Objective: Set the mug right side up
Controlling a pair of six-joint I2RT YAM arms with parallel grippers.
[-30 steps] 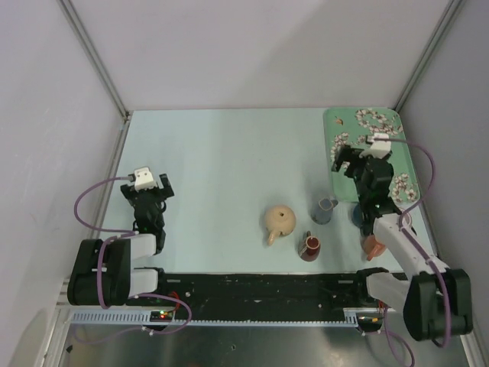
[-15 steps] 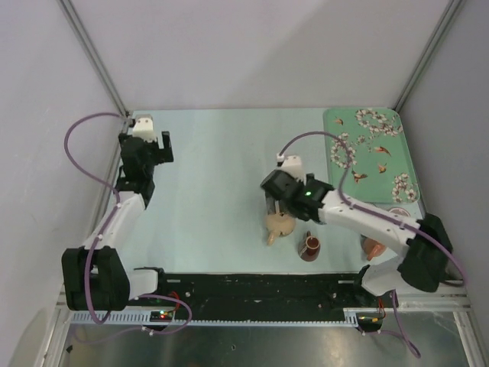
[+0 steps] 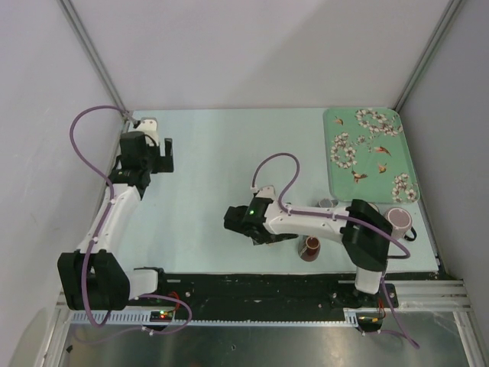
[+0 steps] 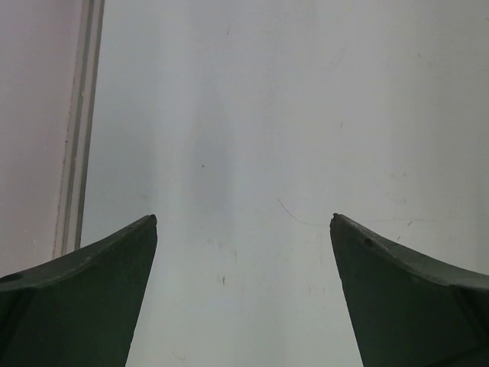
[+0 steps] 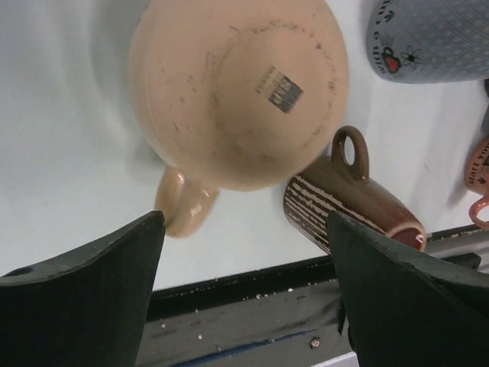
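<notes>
Pale green tabletop (image 3: pixel 214 153) inside white walls. On it, close to the front edge, the beige mug (image 5: pixel 237 92) stands mouth-down, base up, its handle (image 5: pixel 183 208) pointing toward that edge; a brown striped mug (image 5: pixel 355 202) sits just beside it. The right pincer (image 5: pixel 244 220) hangs directly above, spread wide and empty, the mug's body beyond its fingertips. The left pincer (image 4: pixel 244 222), also wide open and empty, is well apart at the far left, so the right arm is clearly nearer.

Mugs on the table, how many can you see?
5. Tan mug upside down below the right gripper; brown striped mug beside it; grey mug behind; salmon mug further right; pink mug near the table's right edge. The right arm may hide others.
</notes>
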